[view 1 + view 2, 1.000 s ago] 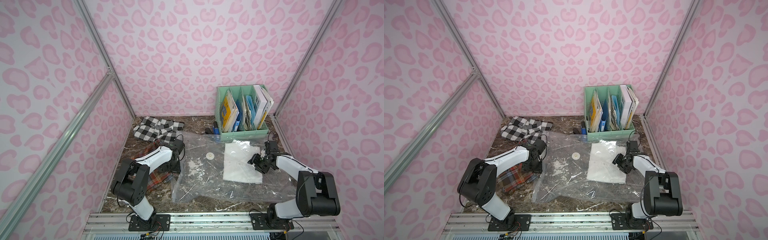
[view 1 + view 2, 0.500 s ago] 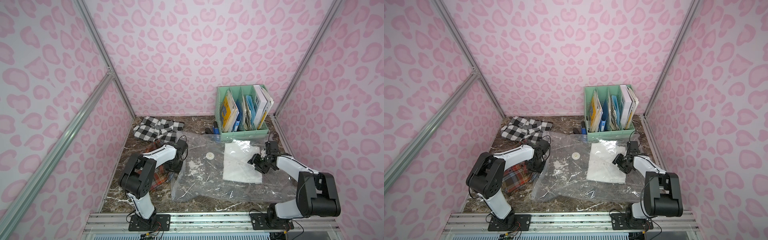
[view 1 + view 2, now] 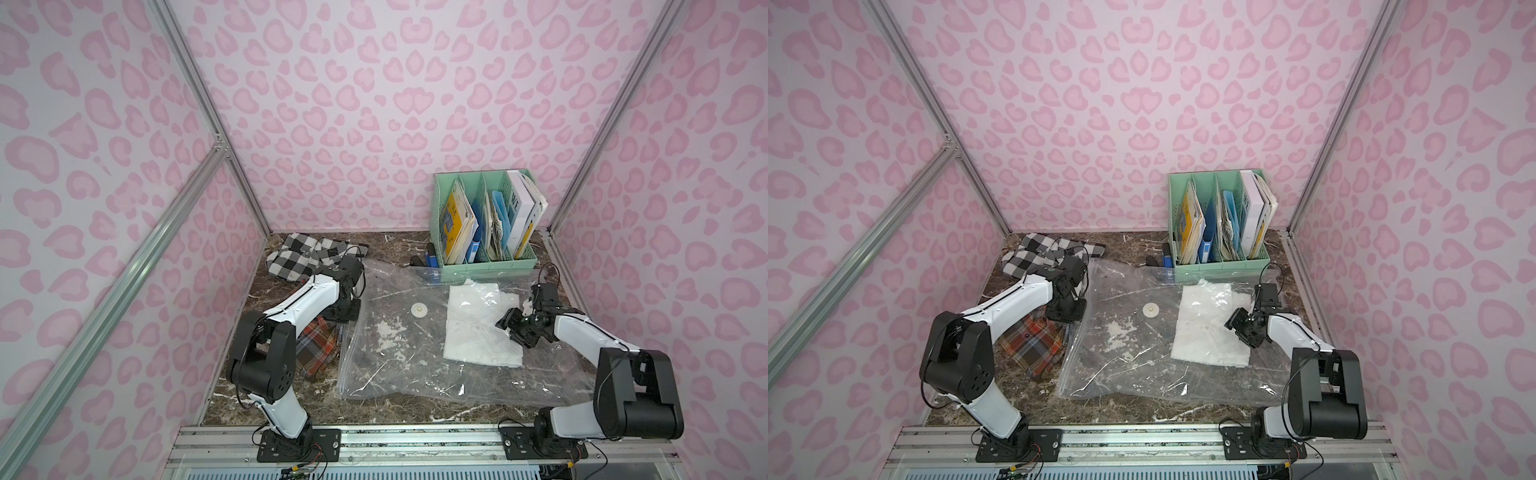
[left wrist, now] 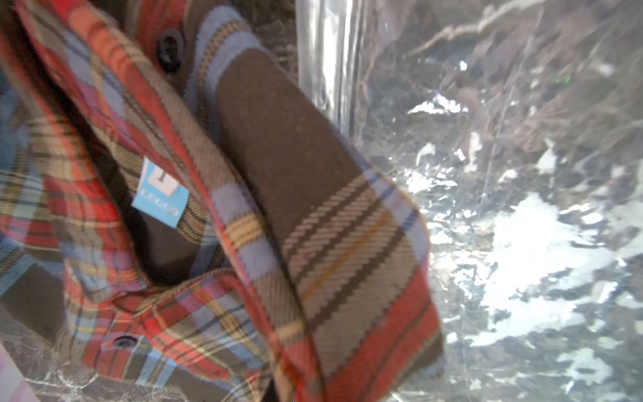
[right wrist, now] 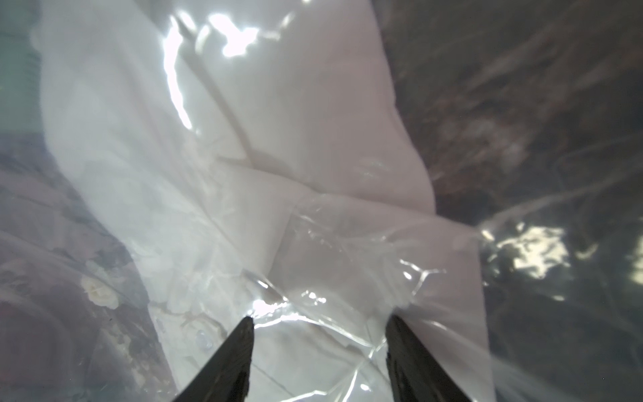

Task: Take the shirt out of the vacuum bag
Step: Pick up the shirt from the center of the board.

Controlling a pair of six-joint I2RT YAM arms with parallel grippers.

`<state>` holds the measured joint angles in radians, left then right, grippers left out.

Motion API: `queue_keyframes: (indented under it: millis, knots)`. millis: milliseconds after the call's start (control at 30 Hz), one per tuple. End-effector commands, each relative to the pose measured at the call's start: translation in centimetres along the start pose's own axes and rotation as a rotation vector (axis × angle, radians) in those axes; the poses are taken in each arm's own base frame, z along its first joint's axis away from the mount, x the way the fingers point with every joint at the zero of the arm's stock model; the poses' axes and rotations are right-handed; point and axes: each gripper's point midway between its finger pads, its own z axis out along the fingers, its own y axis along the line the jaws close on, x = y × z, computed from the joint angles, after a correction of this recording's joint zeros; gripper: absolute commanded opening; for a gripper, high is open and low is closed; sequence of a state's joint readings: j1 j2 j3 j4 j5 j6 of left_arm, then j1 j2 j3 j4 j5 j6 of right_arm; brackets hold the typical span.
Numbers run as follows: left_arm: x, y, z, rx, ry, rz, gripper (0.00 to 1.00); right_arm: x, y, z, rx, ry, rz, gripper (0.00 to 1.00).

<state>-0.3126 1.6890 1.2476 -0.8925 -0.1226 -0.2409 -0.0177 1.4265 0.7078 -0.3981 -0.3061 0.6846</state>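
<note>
Seemingly you're opening the vacuum bag — the white shirt lies inside under your right gripper, jaws parted, the left gripper clenched on the plaid shirt beside the opposite edge — next, lift that edge

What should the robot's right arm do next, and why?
Probably shut the right gripper on the white shirt: its jaws stand open right at the shirt, which still lies inside the vacuum bag, while the left gripper is shut by the bag's other edge.
</note>
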Motion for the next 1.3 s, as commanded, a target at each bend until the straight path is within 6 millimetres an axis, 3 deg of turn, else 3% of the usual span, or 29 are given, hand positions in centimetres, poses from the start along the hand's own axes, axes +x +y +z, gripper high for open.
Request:
queue_keyframes:
  millis: [0,133,333,367,500,700,1033,1267]
  knots:
    - [0.4,0.0,-0.6,0.067,0.022,0.007,0.04,0.0,-0.3,0.0,0.008,-0.005,0.002,0.62]
    - [0.4,2.3,-0.7,0.069,0.019,-0.044,0.05,-0.1,-0.3,-0.1,0.01,-0.008,0.003,0.62]
    - [-0.9,6.5,-3.4,0.126,-0.075,-0.186,0.04,-0.2,-0.8,-0.4,0.025,-0.016,0.002,0.62]
    - [-2.0,7.5,-4.5,0.134,-0.118,-0.211,0.04,-0.1,-0.9,-0.4,0.026,-0.016,0.003,0.62]
    - [-3.7,10.3,-5.9,0.143,-0.175,-0.279,0.04,-0.2,-0.8,-0.6,0.024,-0.018,0.002,0.62]
    - [-7.1,12.3,-8.9,0.145,-0.262,-0.325,0.04,-0.6,-0.9,-1.0,0.031,-0.024,-0.004,0.62]
    - [-11.4,17.1,-11.7,0.015,-0.364,-0.364,0.04,-1.1,-0.8,-1.3,0.034,-0.018,-0.011,0.62]
    - [-12.2,21.0,-12.5,-0.144,-0.365,-0.363,0.04,-1.2,-0.7,-1.4,0.032,-0.002,-0.023,0.62]
